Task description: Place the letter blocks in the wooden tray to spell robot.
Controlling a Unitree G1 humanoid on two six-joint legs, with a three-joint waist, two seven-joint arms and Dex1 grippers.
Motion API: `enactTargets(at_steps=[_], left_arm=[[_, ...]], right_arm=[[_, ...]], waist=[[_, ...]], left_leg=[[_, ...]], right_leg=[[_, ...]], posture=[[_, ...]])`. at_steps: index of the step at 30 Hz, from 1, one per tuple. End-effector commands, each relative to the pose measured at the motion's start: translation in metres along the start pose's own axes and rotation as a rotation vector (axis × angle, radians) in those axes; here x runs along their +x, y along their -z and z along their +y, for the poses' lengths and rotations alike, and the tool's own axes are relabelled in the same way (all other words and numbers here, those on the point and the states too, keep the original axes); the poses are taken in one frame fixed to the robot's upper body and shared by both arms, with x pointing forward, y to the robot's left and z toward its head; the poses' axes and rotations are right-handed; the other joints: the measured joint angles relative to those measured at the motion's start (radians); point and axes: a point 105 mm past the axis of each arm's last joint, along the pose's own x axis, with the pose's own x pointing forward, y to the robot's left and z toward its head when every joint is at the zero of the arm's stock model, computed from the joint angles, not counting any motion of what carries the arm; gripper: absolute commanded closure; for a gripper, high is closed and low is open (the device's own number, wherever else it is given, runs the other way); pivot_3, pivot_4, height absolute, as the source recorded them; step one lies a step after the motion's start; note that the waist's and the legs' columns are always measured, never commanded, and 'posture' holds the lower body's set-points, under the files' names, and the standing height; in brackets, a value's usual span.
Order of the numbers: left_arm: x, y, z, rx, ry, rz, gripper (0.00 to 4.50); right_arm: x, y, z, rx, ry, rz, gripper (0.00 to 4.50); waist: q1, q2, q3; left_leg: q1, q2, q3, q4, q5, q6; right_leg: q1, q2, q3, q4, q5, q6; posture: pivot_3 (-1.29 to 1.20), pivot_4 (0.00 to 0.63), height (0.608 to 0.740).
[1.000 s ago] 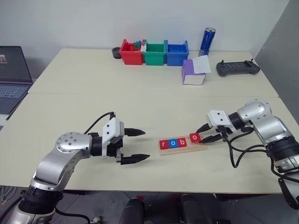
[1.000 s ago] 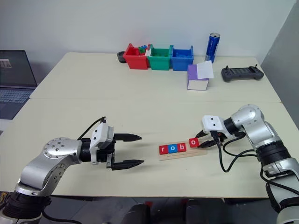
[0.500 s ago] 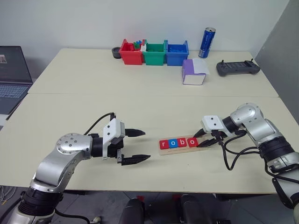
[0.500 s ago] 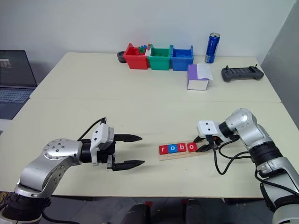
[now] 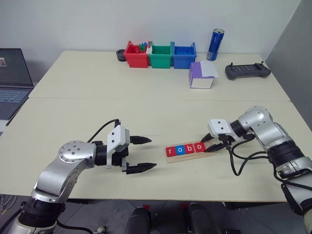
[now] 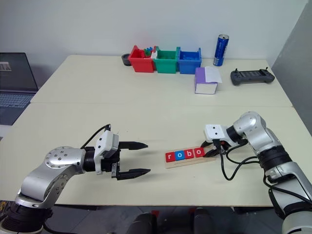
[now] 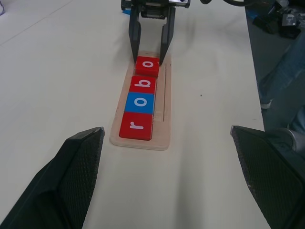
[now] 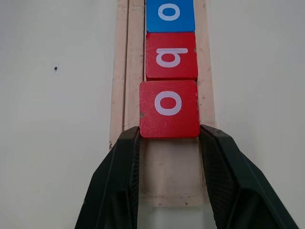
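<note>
The work surface is a pale cream table (image 5: 146,92) made of two tops joined at a seam, set against a plain white wall. Along the far edge stand three plastic bins, one red (image 5: 136,55), one green (image 5: 161,55), one blue (image 5: 185,54); small coloured pieces lie in the red bin.

The long pale wooden tray (image 5: 190,155) lies flat near the front edge. It holds four flat square letter blocks (image 7: 143,98) in a row: red r, blue o, red b, red o. The space past the last block is bare.

The right gripper (image 8: 169,136) pinches that last red o. The left gripper (image 5: 143,154), well apart from the tray, has its fingers spread, holding nothing.
</note>
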Motion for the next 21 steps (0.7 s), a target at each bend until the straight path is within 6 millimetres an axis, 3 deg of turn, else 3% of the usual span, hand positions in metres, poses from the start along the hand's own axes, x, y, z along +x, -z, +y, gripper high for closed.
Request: enactTargets(at_steps=[1, 21], left_arm=[[-0.0023, -0.011, -0.0002, 0.048, -0.008, -0.024, 0.0], [-0.0024, -0.0103, 0.0004, 0.048, -0.009, -0.025, 0.0]], right_arm=[[-0.0063, -0.0069, -0.0063, -0.031, 0.008, 0.0, 3.05], [-0.0054, -0.0059, 0.0013, -0.028, -0.032, 0.004, 3.05]], waist=[[0.0, 0.0, 0.0], [0.001, 0.0, 0.0]], left_leg=[[0.0, 0.0, 0.0, 0.0, 0.0, 0.0], [0.0, 0.0, 0.0, 0.0, 0.0, 0.0]], right_leg=[[0.0, 0.0, 0.0, 0.0, 0.0, 0.0], [0.0, 0.0, 0.0, 0.0, 0.0, 0.0]], posture=[[0.0, 0.15, 0.74], [0.0, 0.15, 0.74]])
